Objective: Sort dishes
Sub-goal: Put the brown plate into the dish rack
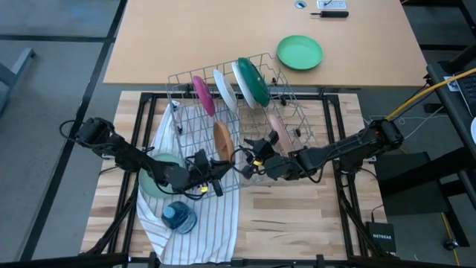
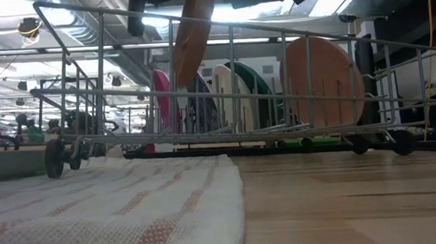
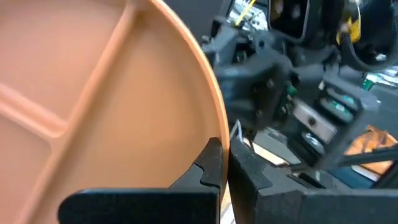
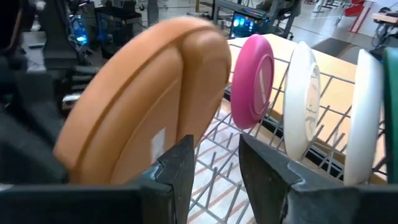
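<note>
A light butcher-block work table [image 1: 297, 223] stands against a larger tan table [image 1: 223, 45], the floor [image 1: 52, 82] around them grey. Beyond the table's edge the low view opens into a long workshop — bright ceiling lights [image 2: 233, 13] over silver ducts [image 2: 81, 28]. A yellow cable [image 1: 439, 85] trails in at one side, near a small dark Netgear box [image 1: 381, 240] — set low by the table corner.
</note>
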Robot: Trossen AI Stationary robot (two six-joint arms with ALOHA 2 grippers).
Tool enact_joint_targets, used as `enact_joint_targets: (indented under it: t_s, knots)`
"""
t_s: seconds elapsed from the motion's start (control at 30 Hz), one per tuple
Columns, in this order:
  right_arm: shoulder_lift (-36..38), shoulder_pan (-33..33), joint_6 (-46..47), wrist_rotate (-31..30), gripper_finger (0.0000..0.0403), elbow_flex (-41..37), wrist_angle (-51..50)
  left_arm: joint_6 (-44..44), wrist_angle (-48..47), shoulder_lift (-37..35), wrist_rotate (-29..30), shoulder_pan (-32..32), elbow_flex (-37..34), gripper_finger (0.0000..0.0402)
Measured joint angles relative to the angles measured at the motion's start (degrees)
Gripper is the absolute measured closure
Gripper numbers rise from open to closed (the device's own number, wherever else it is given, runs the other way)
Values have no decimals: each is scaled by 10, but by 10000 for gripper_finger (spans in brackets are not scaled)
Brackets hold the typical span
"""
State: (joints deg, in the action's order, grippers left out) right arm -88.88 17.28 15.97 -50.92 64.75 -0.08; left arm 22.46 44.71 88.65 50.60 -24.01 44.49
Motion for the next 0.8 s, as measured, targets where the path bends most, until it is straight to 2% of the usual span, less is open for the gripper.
enact_joint_targets:
  t_s: [0.17,0.37,0.6,0.8]
  knots:
    - [0,-9,0,-5,274,0,1,46,-33,-1,-3,0,1,401]
    - [-3,-17,1,-5,274,0,0,20,-18,-1,0,-5,1,401]
    - [-14,-17,2,-5,274,1,0,29,-26,-1,0,-13,1,401]
    - [-26,-21,2,29,274,1,3,29,-27,0,2,-18,0,401]
